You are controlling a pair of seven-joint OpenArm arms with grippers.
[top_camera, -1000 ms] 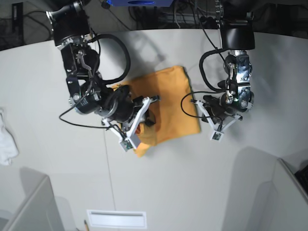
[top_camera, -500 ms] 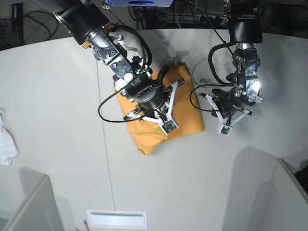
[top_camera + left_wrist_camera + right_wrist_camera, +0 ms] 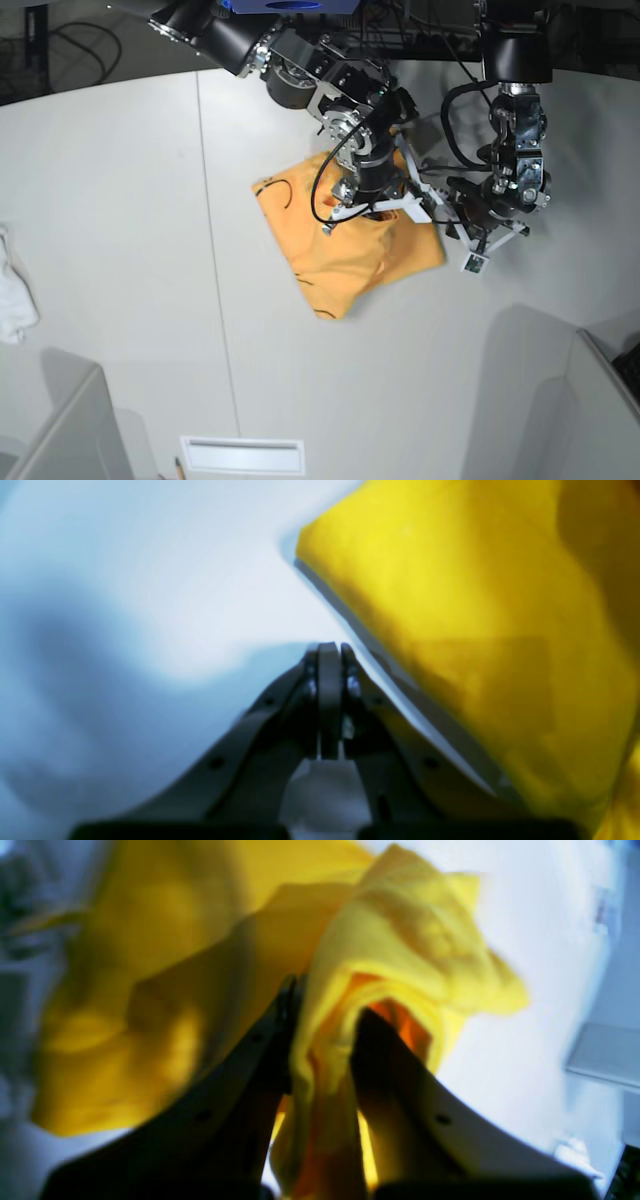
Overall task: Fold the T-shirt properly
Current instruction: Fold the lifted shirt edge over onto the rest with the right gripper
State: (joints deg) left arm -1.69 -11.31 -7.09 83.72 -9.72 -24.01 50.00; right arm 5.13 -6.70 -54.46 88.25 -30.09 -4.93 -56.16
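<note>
The right arm reaches in from the table's far edge, bent down over the light-orange T-shirt (image 3: 345,255), which lies bunched mid-table (image 3: 130,200). The right gripper (image 3: 322,1040) pinches a thick fold of the shirt between its fingers. The left arm hangs just beside the shirt's edge, its left gripper (image 3: 329,665) pressed together, holding nothing, above bare table.

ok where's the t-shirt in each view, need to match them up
Base: the T-shirt lies mid-table, partly under the right arm.
Left wrist: it fills the right side, beside the shut left gripper, not touching it.
Right wrist: it covers the centre and left, a bunched fold clamped in the right gripper.
Shared landmark: the pale table, bordering the shirt in all three views.
</note>
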